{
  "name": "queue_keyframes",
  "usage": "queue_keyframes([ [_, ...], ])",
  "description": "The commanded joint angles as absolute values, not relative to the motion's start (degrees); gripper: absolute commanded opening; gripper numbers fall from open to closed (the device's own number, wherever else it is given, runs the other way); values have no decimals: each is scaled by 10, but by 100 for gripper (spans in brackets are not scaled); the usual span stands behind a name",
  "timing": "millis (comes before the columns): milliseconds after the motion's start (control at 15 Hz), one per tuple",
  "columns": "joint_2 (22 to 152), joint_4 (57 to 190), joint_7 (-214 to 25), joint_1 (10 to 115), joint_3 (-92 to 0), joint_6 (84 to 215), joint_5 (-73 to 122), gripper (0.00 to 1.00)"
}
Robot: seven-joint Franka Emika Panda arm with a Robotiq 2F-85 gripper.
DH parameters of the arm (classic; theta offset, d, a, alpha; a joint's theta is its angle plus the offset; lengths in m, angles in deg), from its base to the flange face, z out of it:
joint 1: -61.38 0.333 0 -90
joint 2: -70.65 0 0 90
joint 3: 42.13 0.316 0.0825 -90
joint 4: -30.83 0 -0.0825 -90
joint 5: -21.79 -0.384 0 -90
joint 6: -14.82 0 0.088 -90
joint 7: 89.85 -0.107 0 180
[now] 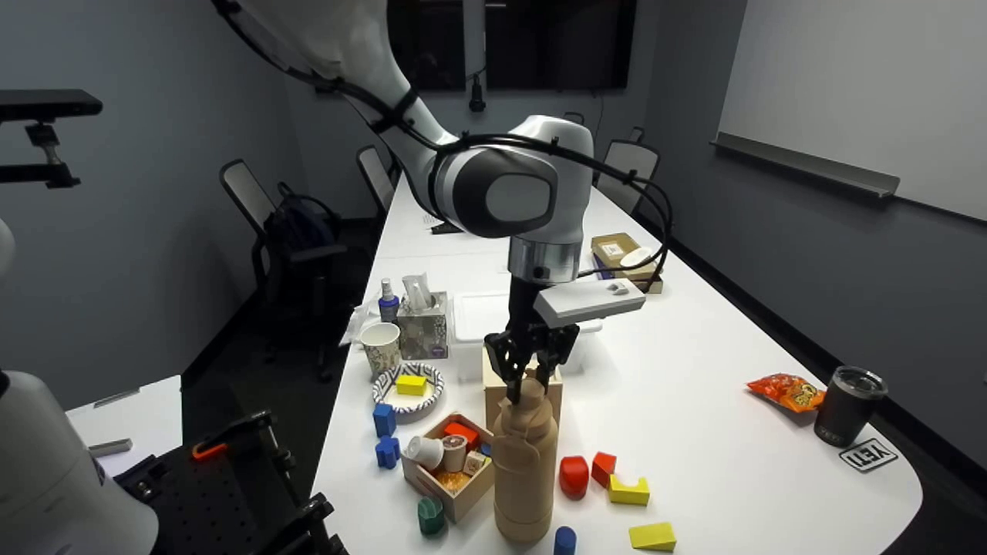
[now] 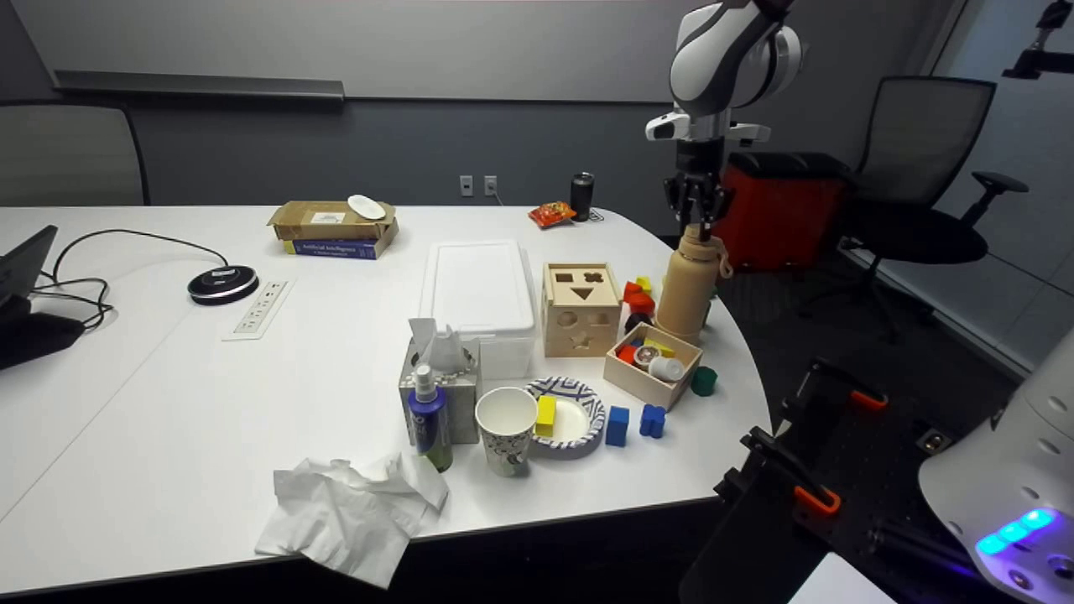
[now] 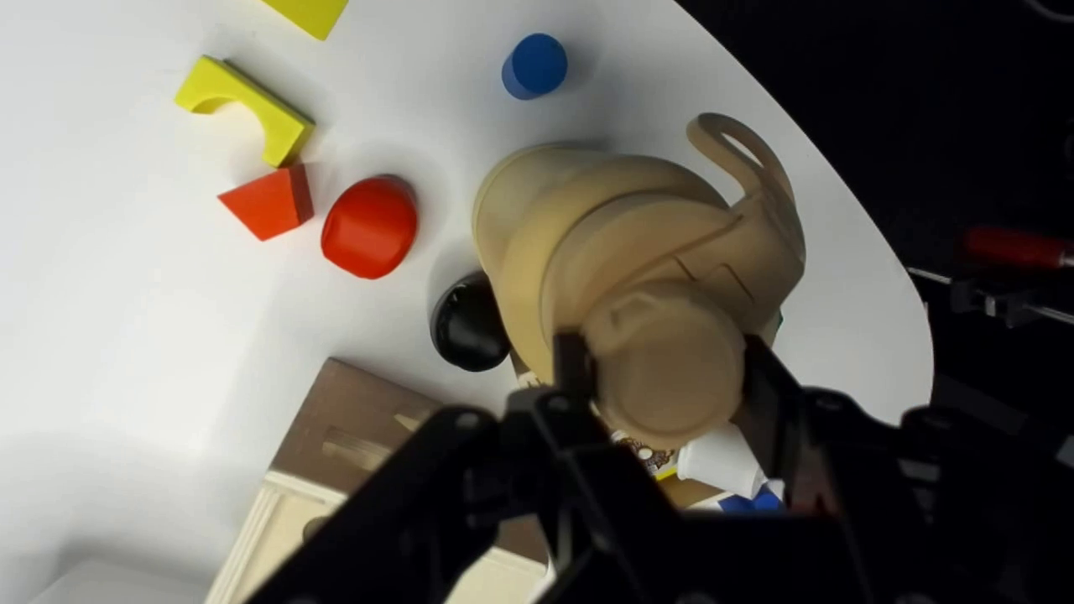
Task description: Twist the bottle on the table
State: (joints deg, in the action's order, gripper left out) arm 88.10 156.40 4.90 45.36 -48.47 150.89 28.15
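Note:
The tall tan bottle [image 1: 526,478] stands on the white table [image 1: 717,401] near its rounded end. It also shows in an exterior view [image 2: 686,289] and, from above, in the wrist view [image 3: 604,226], where its loop strap points to the upper right. My gripper [image 1: 529,379] points straight down over the bottle. In the wrist view the two fingertips [image 3: 663,362] lie against opposite sides of the round cap, with no clear gap at either side. The gripper looks shut on the cap. The cap's lower rim is partly hidden by the fingers.
Close to the bottle are a small wooden tray [image 2: 650,387] of small items, a wooden block with holes [image 2: 581,319], a red piece [image 3: 369,226], a black piece [image 3: 471,325] and a blue cylinder [image 3: 537,65]. A paper plate [image 2: 591,419] and white-lidded bin [image 2: 478,285] stand farther off.

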Motion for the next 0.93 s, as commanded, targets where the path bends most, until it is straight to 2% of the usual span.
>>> queue_keyframes([
  [0, 904, 1564, 79, 455, -481, 1497, 283, 21],
  [67, 905, 1561, 70, 457, -482, 1495, 282, 29],
  [133, 905, 1559, 69, 457, -482, 1494, 281, 71],
  [200, 905, 1558, 70, 456, -482, 1490, 279, 72],
  [467, 922, 1552, 54, 459, -484, 1482, 288, 99],
  [867, 932, 1536, 45, 457, -483, 1474, 283, 100],
])
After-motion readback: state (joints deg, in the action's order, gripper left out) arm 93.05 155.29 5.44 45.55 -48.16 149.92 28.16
